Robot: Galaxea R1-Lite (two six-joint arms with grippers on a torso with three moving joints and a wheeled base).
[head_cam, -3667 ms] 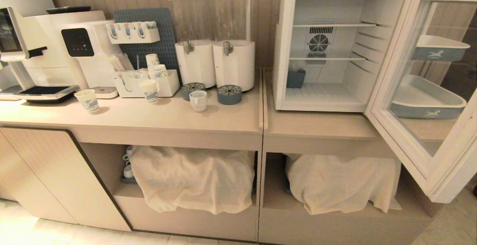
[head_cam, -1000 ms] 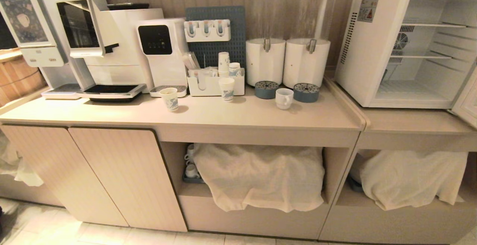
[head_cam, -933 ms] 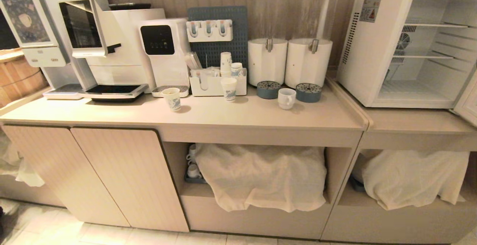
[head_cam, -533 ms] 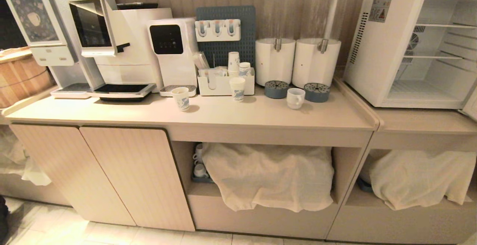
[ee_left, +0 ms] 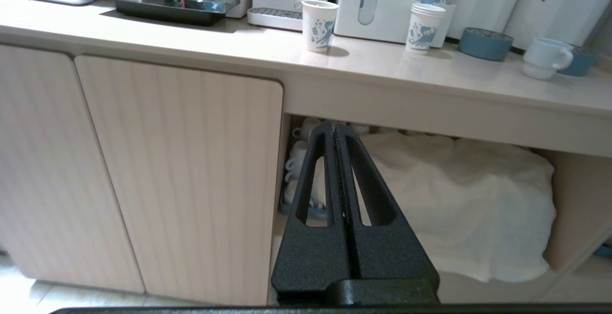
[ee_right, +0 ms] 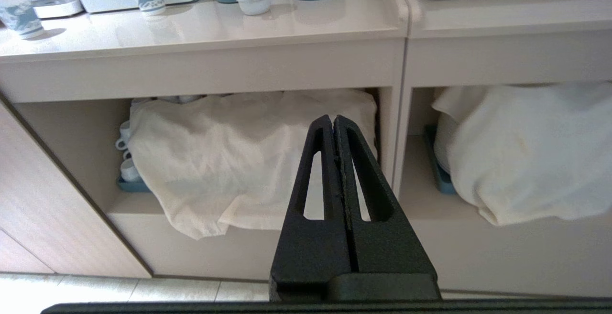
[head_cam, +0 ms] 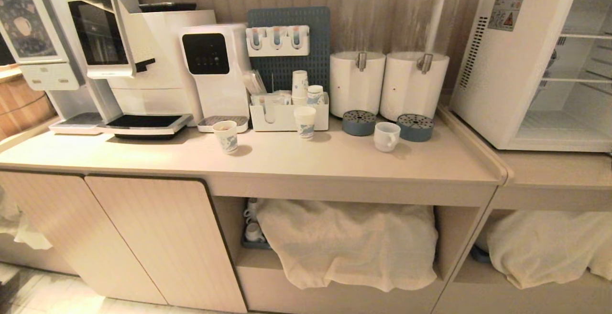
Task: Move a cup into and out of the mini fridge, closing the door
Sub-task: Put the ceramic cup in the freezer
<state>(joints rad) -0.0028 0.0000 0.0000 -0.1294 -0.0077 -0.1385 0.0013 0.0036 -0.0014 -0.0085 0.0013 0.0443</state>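
Cup (head_cam: 386, 136) sits on counter (head_cam: 287, 156); left end effector (ee_left: 334, 127) and right end effector (ee_right: 333, 120) clenched, empty.

The cup (head_cam: 386, 136) stands on the counter (head_cam: 287, 158) between two blue drip trays, left of the open mini fridge (head_cam: 535, 60).

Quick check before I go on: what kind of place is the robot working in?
Most likely a café or self-serve drinks counter: a coffee machine, two drink dispensers, printed paper cups and a mini fridge on the counter.
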